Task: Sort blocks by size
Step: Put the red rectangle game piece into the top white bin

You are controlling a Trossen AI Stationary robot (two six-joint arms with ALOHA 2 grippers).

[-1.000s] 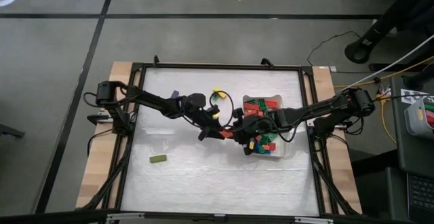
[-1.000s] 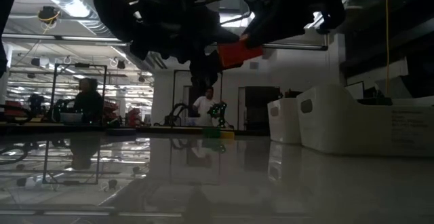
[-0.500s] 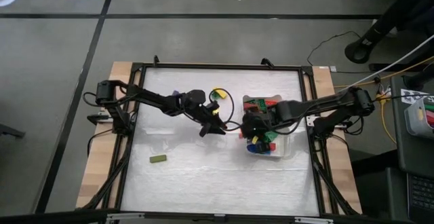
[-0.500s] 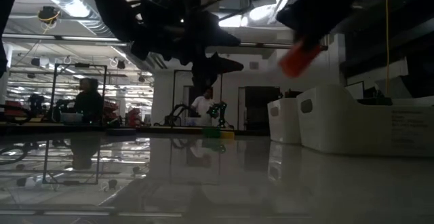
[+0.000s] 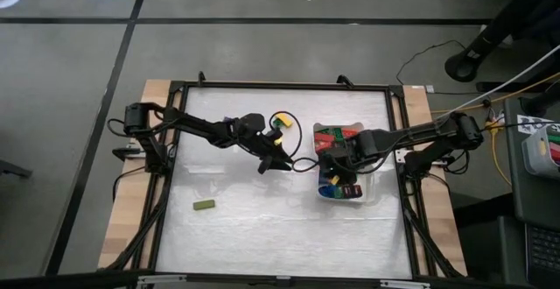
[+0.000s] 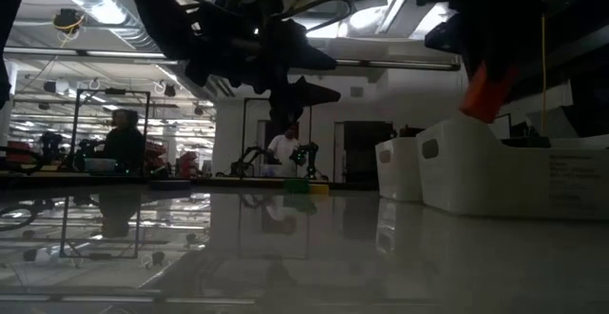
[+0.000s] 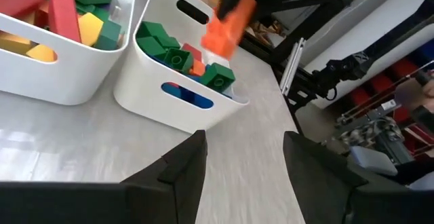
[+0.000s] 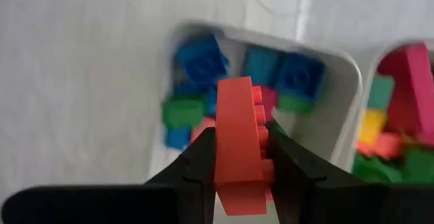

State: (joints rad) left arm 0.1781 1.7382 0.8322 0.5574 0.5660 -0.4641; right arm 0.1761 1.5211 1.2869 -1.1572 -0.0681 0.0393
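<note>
An orange block [image 8: 237, 115] hangs over the near white tray [image 5: 360, 199], with my right gripper [image 5: 337, 168] shut on it. That tray holds blue, green and red blocks [image 8: 203, 61]. The far tray [image 5: 359, 127] beside it holds red, green and yellow blocks [image 7: 64, 13]. My left gripper [image 5: 278, 164] hovers open at mid-table, left of the trays, with nothing between its fingers [image 7: 183, 173]. It faces the orange block [image 7: 227, 27]. One green block [image 5: 204, 205] lies flat on the table at the near left. My right gripper pinches the orange block between its two fingers [image 8: 203, 159], across its studded face [image 8: 258, 125] and the opposite face. The fingers come from above, pointing down. The block hangs lengthwise below them [image 6: 487, 90], slightly tilted and clear above the near tray.
The two trays stand side by side at the table's right, rims touching or nearly so. A yellow-tipped cable loop [image 5: 280, 121] rides on the left arm. The white table surface [image 5: 262, 236] stretches left and near. People and shelves show in the room beyond [image 6: 124, 143].
My right gripper has carried the orange block away from my left gripper toward the table's right edge, to above the near tray. It has tipped from slanting to pointing down. My left gripper has drawn back a little toward the far edge.
</note>
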